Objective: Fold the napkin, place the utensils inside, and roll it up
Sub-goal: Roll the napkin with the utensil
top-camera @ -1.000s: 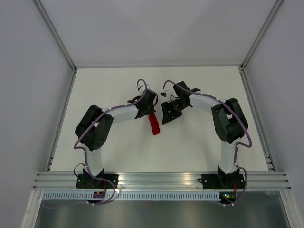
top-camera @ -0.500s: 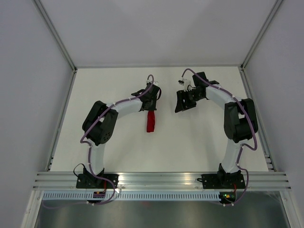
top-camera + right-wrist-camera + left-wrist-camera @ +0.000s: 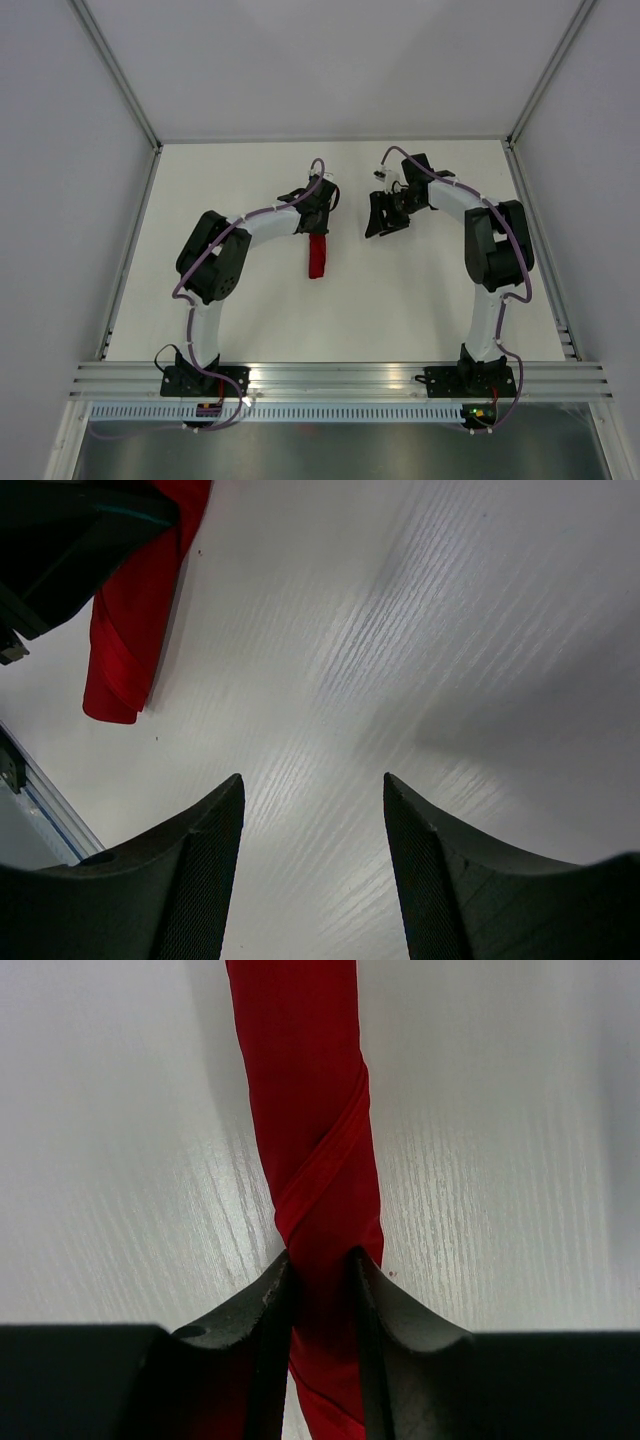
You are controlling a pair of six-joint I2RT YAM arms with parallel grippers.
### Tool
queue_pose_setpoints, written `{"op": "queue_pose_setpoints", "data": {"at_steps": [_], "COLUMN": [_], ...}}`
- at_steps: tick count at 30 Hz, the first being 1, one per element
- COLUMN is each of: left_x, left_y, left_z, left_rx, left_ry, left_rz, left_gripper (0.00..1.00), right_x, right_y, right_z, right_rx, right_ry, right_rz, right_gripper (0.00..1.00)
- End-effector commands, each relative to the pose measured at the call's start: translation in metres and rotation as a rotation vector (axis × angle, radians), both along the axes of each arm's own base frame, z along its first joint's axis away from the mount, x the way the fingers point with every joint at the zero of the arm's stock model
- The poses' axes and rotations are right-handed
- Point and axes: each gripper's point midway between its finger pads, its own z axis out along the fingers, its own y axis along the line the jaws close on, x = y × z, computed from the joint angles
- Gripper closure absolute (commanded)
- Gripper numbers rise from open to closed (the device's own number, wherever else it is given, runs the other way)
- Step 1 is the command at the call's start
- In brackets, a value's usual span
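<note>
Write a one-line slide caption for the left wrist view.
Left gripper pinching the rolled, twisted red napkin, white table behind it.

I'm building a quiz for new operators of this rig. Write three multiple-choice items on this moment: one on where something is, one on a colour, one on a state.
1. Where is the napkin?
A. between the left jaws
B. between the right jaws
C. loose, clear of both

2. What colour is it?
A. blue
B. white
C. red

3. How do the right jaws stand?
A. shut on a fork
B. open and empty
C. shut on the napkin

Answers:
1 A: the left wrist view shows them closed on the rolled cloth.
2 C: it is deep red in every view.
3 B: the right wrist view shows only bare table between them.
</note>
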Motion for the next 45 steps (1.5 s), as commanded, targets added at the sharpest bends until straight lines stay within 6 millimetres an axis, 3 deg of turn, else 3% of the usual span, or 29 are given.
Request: {"op": "queue_pose_setpoints", "data": {"at_steps": [1,14,45], "left_x": [-0.010,0.002,0.017], "left_y": [0.010,0.000,-0.002], "left_z": [-0.016,0.019,0.047], "left_rx": [0.058,-0.014,-0.113], "left_ry": [0.064,0.007,-0.041], "left_rz": [-0.009,-0.014,-0.009], "left_gripper": [0.66,0.59,0.52], "right_x": [0.016,0.017,0.016], "right_y": [0.008,0.010,0.010], "right_z": [0.012,0.011,0.006], "right_rx": [0.043,0.053,0.049], "right_ry": [0.003,0.009,0.019], "right_rz": [-0.045,-0.038,-0.025], "right_gripper": [0.37,0.37,0.38]}}
